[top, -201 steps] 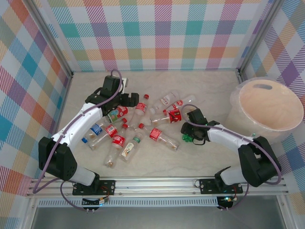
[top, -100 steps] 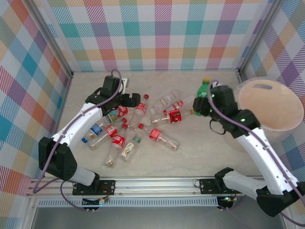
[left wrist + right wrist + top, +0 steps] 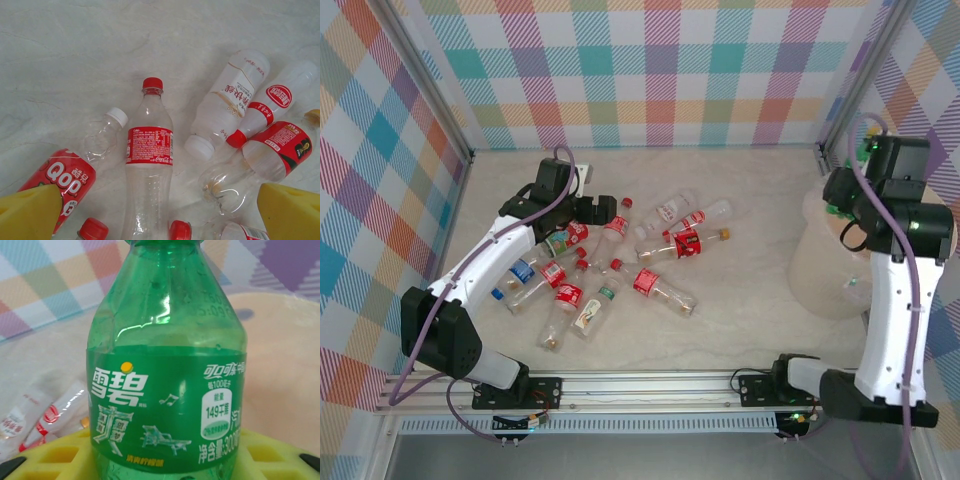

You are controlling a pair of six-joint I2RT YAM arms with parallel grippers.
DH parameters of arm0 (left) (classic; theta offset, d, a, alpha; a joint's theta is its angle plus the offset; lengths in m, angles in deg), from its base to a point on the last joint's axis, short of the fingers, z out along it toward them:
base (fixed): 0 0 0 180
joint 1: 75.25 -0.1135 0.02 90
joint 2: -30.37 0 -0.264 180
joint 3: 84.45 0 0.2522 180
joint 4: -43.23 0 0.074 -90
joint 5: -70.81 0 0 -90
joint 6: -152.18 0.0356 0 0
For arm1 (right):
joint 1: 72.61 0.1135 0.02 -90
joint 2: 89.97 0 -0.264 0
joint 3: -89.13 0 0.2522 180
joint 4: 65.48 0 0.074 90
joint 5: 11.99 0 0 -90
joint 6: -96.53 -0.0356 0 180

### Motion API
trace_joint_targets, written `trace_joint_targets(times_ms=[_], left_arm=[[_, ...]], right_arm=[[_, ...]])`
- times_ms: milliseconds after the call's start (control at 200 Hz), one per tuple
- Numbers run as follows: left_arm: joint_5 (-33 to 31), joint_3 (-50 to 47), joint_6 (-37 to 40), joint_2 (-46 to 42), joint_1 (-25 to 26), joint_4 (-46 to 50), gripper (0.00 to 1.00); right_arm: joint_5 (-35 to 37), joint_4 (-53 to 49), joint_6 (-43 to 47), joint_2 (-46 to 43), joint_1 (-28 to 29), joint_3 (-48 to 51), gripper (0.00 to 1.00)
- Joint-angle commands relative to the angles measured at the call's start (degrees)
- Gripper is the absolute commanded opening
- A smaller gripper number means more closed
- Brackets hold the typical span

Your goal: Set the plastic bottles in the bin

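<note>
Bright, even, soft-shadowed light; glare streaks the green bottle [image 3: 165,305].

A pale beige, marble-veined flat desk [image 3: 740,320] lies under everything, its surface faintly streaked with grey. Upright panels of pastel plaid [image 3: 660,70], checked in pink, teal, yellow, orange and purple, stand along the far, left and right edges of the desk, and slanting silver metal frame posts [image 3: 420,75] rise at its two far corners. A ribbed silver aluminium rail [image 3: 650,385] runs the length of the near edge, with a plain grey ledge [image 3: 650,450] just below it.
</note>
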State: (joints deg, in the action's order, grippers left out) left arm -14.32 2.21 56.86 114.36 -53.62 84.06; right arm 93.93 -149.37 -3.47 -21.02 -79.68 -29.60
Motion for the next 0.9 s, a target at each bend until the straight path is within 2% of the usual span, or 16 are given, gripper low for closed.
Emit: trace_joint_targets(times_ms=[0, 210, 350, 655, 765, 895], left_arm=[[0.78, -0.04, -0.74, 0.30, 0.17, -0.04, 1.00], [0.18, -0.04, -0.30, 0.57, 0.17, 0.09, 1.00], [0.28, -0.06, -0.35, 0.91, 0.17, 0.08, 1.00], [0.90, 0.01, -0.75, 1.27, 0.17, 0.06, 1.00], [0.53, 0.03, -0.57, 1.00, 0.17, 0.05, 1.00], [0.63, 0.09, -0.57, 1.17, 0.17, 0.09, 1.00]], right_arm=[[-9.35, -0.78, 3.48, 1.51, -7.48, 1.47, 0.38], [-17.80, 1.96, 2.49, 4.21, -18.37, 5.93, 0.36], [-20.05, 4.30, 2.12, 6.98, -21.58, 11.06, 0.37], [-24.58, 12.04, -0.48, 9.68, -22.37, 21.71, 0.38], [-28.31, 14.06, -0.67, 10.81, -22.37, 24.46, 0.38], [-30.86, 15.66, -0.98, 11.94, -19.83, 25.84, 0.38]])
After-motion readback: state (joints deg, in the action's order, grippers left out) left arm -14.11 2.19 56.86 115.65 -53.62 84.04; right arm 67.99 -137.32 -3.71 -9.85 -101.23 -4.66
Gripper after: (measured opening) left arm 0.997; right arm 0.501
